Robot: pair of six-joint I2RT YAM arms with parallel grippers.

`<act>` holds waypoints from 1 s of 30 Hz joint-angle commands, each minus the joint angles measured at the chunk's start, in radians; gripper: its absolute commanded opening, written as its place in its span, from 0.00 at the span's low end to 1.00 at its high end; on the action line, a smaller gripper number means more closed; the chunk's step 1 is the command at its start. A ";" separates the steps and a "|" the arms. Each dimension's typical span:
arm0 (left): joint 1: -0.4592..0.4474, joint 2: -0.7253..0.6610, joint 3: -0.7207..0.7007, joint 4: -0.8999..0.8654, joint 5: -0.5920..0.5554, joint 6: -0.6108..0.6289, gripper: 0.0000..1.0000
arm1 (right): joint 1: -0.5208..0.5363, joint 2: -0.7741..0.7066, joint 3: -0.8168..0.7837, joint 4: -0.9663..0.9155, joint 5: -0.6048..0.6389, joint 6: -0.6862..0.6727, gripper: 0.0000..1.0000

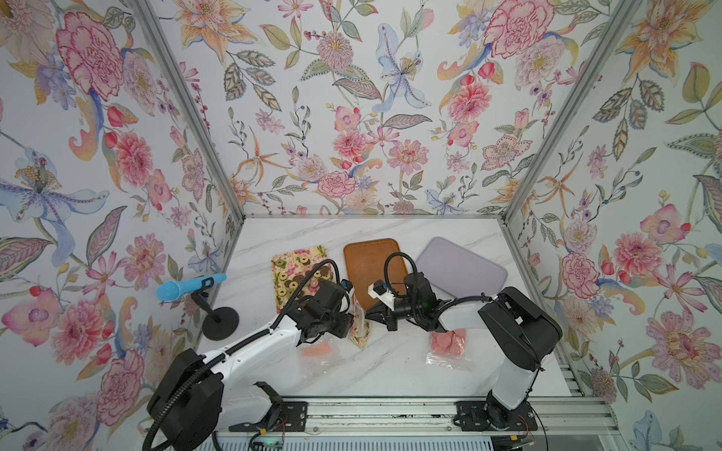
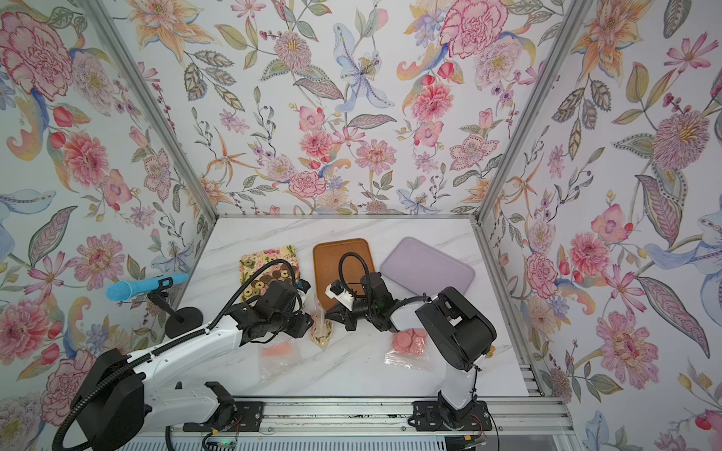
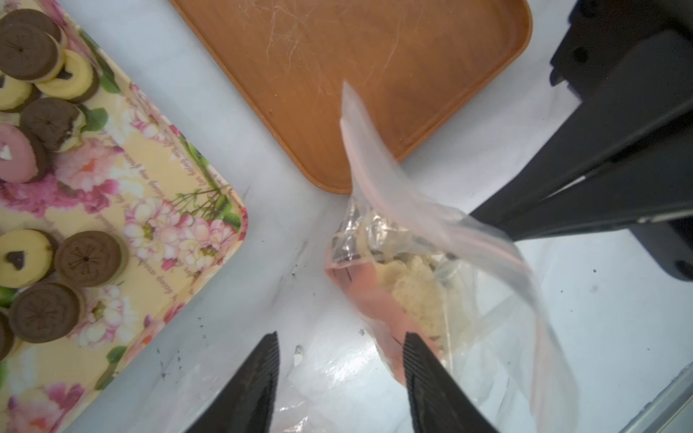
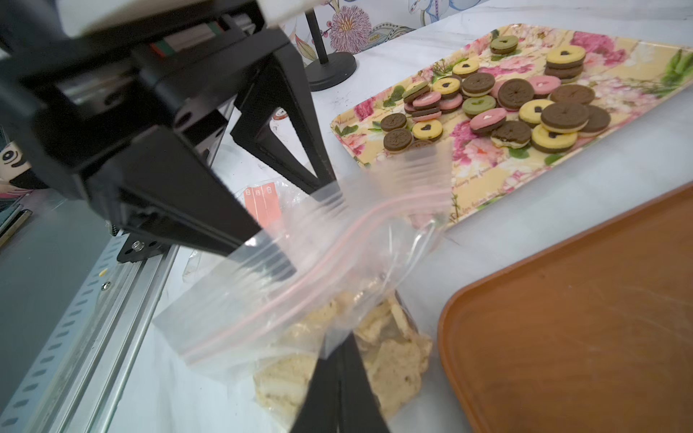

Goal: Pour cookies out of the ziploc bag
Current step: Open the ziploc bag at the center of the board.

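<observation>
Round cookies [image 4: 512,93] are found on the floral tray [image 3: 180,210]; the clear plastic zip bag [image 4: 240,311] of beige cookies [image 4: 401,360], unemptied by the orange-brown tray [image 4: 581,318], is pinched in the right tool [image 4: 339,345], left tool [image 3: 342,337] parted.

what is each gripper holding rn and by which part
The right gripper is shut on the bag, pinching the film just under its zip strip. The left gripper is open and holds nothing.
</observation>
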 commanded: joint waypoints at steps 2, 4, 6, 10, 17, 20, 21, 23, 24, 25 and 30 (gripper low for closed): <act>-0.020 0.019 -0.002 0.078 0.069 0.035 0.68 | -0.005 0.016 0.009 -0.011 -0.028 -0.008 0.00; -0.039 0.028 0.008 0.088 0.061 0.049 0.68 | -0.005 0.016 0.016 -0.021 -0.028 -0.011 0.00; -0.045 0.036 0.016 0.096 0.047 0.047 0.68 | -0.005 0.015 0.021 -0.034 -0.028 -0.017 0.00; -0.045 0.072 0.021 0.114 0.042 0.060 0.68 | -0.005 0.008 0.025 -0.044 -0.032 -0.022 0.00; -0.045 0.071 0.034 0.155 0.020 0.086 0.61 | -0.006 0.001 0.027 -0.067 -0.033 -0.031 0.00; -0.045 0.085 0.045 0.160 0.018 0.103 0.57 | -0.005 0.002 0.030 -0.069 -0.037 -0.032 0.00; -0.045 0.096 0.050 0.159 0.023 0.107 0.55 | -0.005 0.002 0.030 -0.068 -0.037 -0.032 0.00; -0.046 0.120 0.060 0.153 0.037 0.114 0.51 | -0.006 0.002 0.033 -0.072 -0.037 -0.032 0.00; -0.045 0.128 0.062 0.160 0.046 0.114 0.49 | -0.006 0.002 0.033 -0.072 -0.039 -0.033 0.00; -0.046 0.136 0.064 0.164 0.053 0.114 0.48 | -0.006 0.001 0.034 -0.075 -0.039 -0.034 0.00; -0.045 0.148 0.082 0.170 0.057 0.124 0.44 | -0.008 0.002 0.040 -0.081 -0.042 -0.038 0.00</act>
